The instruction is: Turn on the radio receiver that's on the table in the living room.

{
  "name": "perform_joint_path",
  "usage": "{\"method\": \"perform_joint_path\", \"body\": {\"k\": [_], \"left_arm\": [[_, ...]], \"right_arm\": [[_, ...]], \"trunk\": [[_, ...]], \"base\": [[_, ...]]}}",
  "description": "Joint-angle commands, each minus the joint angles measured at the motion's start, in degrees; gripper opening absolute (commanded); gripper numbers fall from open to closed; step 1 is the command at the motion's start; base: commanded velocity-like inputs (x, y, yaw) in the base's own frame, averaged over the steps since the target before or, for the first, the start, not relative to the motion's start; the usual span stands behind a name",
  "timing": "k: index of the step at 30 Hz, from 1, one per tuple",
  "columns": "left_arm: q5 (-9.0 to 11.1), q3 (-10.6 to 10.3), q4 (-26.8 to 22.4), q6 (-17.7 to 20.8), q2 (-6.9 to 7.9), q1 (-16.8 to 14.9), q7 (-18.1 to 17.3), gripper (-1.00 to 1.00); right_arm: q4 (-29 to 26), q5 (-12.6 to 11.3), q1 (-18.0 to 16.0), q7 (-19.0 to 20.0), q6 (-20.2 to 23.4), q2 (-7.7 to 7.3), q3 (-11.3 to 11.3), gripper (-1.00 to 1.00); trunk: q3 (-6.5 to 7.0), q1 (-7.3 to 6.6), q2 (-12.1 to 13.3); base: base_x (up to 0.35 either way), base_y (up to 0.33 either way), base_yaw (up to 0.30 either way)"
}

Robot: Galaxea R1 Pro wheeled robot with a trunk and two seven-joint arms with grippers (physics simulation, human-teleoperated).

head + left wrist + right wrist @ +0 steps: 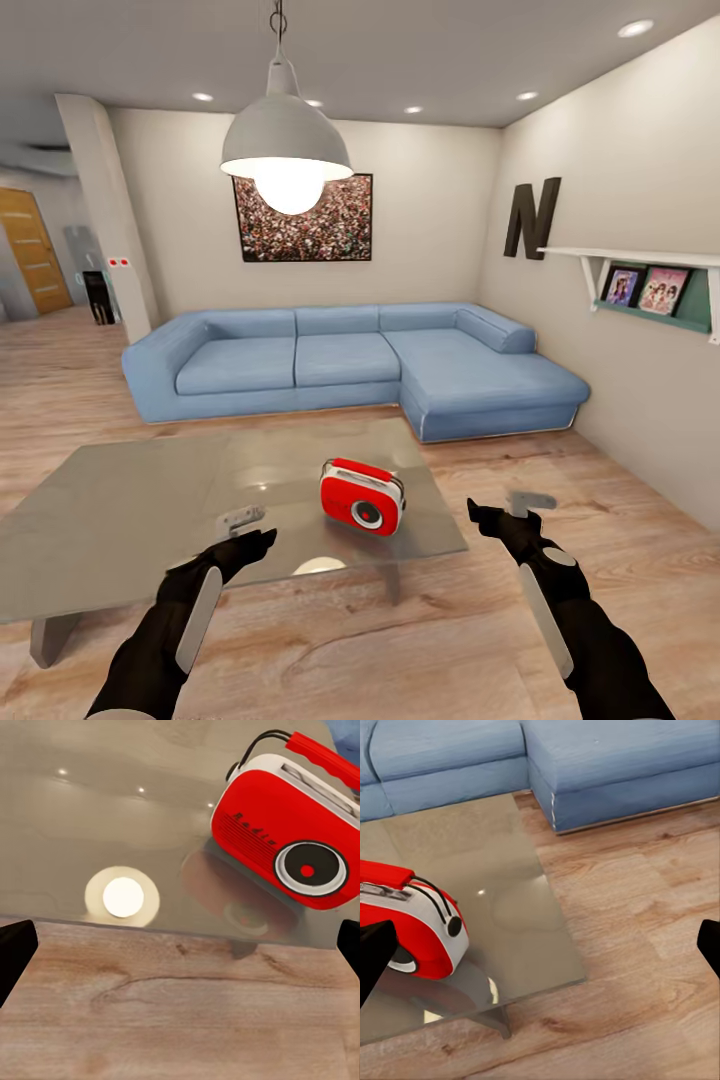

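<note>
The red radio receiver [362, 497], with white trim, a thin top handle and a round front dial, stands upright on the glossy grey table [130, 510] near its front right corner. My left gripper [245, 530] hovers open over the table's front edge, left of the radio and apart from it. My right gripper [508, 508] is open above the wood floor, just past the table's right corner. In the left wrist view the radio [289, 844] faces me, with the fingertips [15, 945] spread wide. In the right wrist view the radio [412, 922] shows from its side.
A blue L-shaped sofa [350, 360] stands behind the table in the living room. A grey pendant lamp [287, 150] hangs over the table, and its glow reflects on the tabletop [122, 897]. A wall shelf [650, 270] is at the right. Wood floor [560, 460] lies beside the table.
</note>
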Motion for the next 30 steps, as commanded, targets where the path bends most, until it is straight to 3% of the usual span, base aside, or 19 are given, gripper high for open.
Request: {"method": "perform_joint_path", "body": {"k": [1, 30], "left_arm": [[0.00, 0.02, 0.00, 0.00, -0.01, 0.00, 0.00, 1.00], [0.01, 0.00, 0.00, 0.00, -0.08, 0.06, 0.00, 1.00]], "right_arm": [[0.00, 0.00, 0.00, 0.00, 0.00, 0.01, 0.01, 1.00], [0.00, 0.00, 0.00, 0.00, 0.00, 0.00, 0.02, 1.00]], "trunk": [[0.00, 0.00, 0.00], [0.00, 0.00, 0.00]], "base": [[0.119, -0.295, 0.263], [0.152, -0.291, 0.263]]}}
